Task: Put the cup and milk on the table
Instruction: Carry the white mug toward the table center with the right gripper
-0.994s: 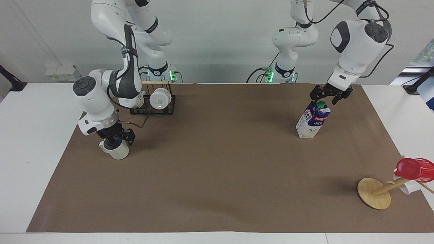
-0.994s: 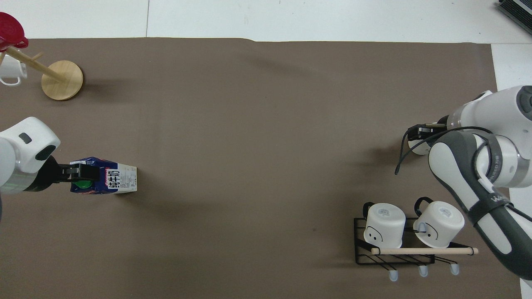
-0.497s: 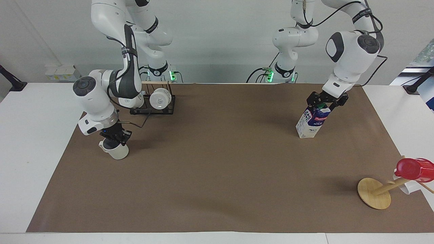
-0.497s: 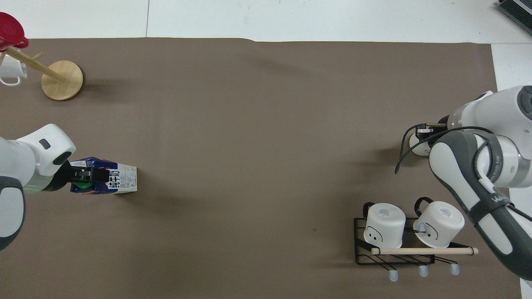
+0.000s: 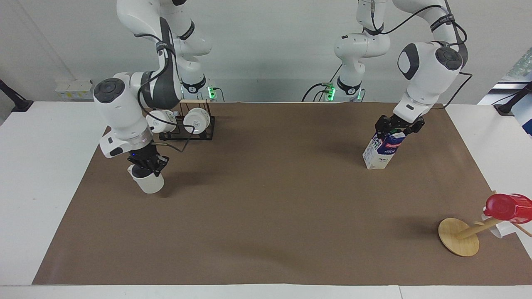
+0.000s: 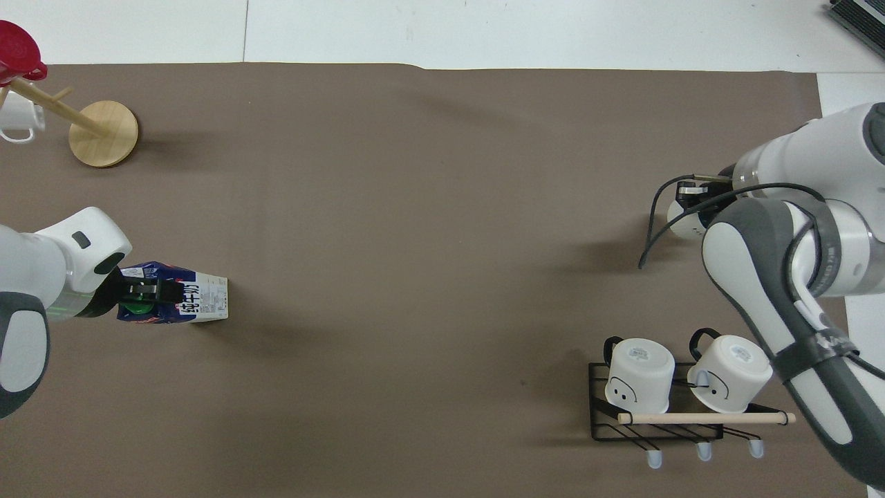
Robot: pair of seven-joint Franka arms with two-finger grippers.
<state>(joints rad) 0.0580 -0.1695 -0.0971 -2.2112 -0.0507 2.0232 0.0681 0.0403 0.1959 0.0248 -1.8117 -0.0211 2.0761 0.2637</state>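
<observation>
The off-white cup (image 5: pixel 150 183) is near the right arm's end of the brown sheet (image 5: pixel 270 207) on the white table (image 5: pixel 33 166). My right gripper (image 5: pixel 146 166) is shut on its rim from above; the cup looks slightly raised. In the overhead view the cup (image 6: pixel 681 223) shows partly under the right gripper (image 6: pixel 691 200). The blue-and-white milk (image 5: pixel 380 151) stands on the sheet toward the left arm's end. My left gripper (image 5: pixel 395 128) is down around its gable top and green cap. In the overhead view the milk (image 6: pixel 200 301) lies under the left gripper (image 6: pixel 146 290).
A black wire rack (image 5: pixel 187 133) (image 6: pixel 657 418) with two glossy white mugs (image 6: pixel 639 373) stands close to the robots, beside the right arm. A wooden mug tree (image 5: pixel 459 236) (image 6: pixel 104 124) with a red cup (image 5: pixel 507 207) stands far from the robots at the left arm's end.
My right gripper shut on the cup's rim and moved it a little toward the table's middle, slightly up. My left gripper came down from above the milk onto its top.
</observation>
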